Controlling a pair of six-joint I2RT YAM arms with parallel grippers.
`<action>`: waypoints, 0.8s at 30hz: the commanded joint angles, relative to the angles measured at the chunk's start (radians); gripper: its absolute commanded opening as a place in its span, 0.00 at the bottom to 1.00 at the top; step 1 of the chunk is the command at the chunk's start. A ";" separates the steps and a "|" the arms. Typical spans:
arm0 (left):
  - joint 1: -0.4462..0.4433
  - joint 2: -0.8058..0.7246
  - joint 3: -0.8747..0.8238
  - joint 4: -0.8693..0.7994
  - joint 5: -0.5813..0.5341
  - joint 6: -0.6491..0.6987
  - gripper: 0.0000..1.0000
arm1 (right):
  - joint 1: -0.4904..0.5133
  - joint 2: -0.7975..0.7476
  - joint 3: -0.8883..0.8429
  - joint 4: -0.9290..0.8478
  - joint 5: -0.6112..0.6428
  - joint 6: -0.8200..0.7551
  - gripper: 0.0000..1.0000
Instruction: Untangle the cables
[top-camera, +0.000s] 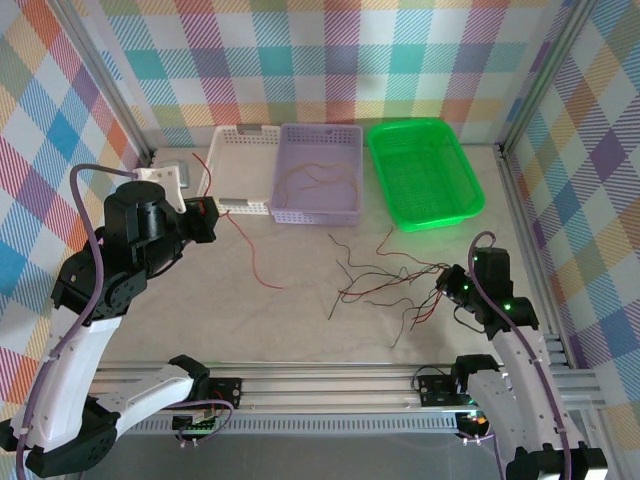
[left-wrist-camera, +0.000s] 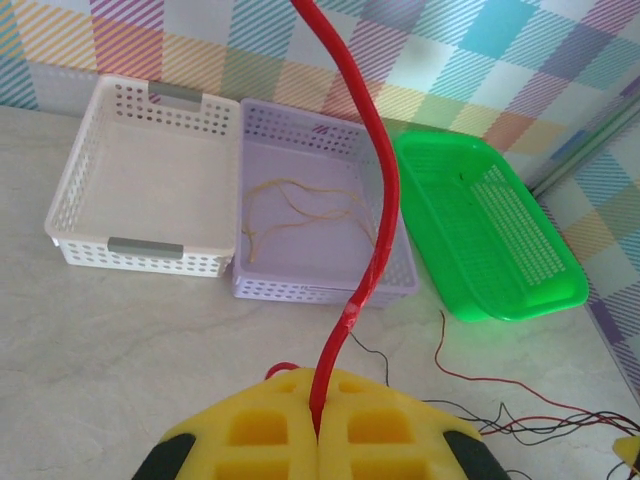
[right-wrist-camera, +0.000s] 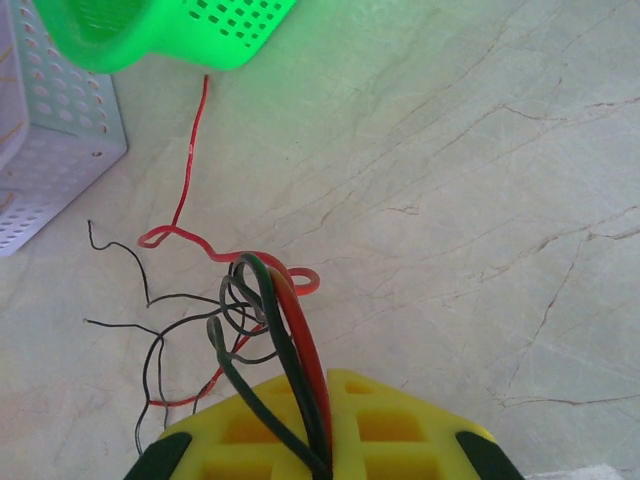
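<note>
My left gripper (top-camera: 207, 217) is shut on one red cable (top-camera: 256, 262) that hangs from it and trails down onto the table. In the left wrist view the yellow pads (left-wrist-camera: 260, 430) pinch that red cable (left-wrist-camera: 378, 190), which rises in front of the camera. My right gripper (top-camera: 446, 284) is shut on the edge of a tangle of black and red cables (top-camera: 385, 283) lying mid-table. From the right wrist, dark and red strands (right-wrist-camera: 290, 330) loop out of the closed gripper (right-wrist-camera: 328, 420). Orange-yellow cables (top-camera: 315, 178) lie in the purple basket (top-camera: 352, 150).
A white basket (top-camera: 222, 150) stands left of the purple one, and a green basket (top-camera: 470, 185) to its right; all three line the back. A grey object (top-camera: 172, 172) sits behind the left arm. Checkered walls surround the table.
</note>
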 joint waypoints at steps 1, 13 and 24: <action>0.003 -0.018 0.011 0.066 -0.035 0.008 0.00 | -0.007 -0.032 -0.016 0.010 -0.024 -0.024 0.00; 0.003 0.188 0.094 0.342 0.064 -0.029 0.00 | -0.007 -0.083 -0.039 0.015 -0.062 -0.036 0.00; 0.002 0.576 0.487 0.452 0.246 -0.084 0.00 | -0.006 -0.134 -0.065 0.042 -0.114 -0.051 0.00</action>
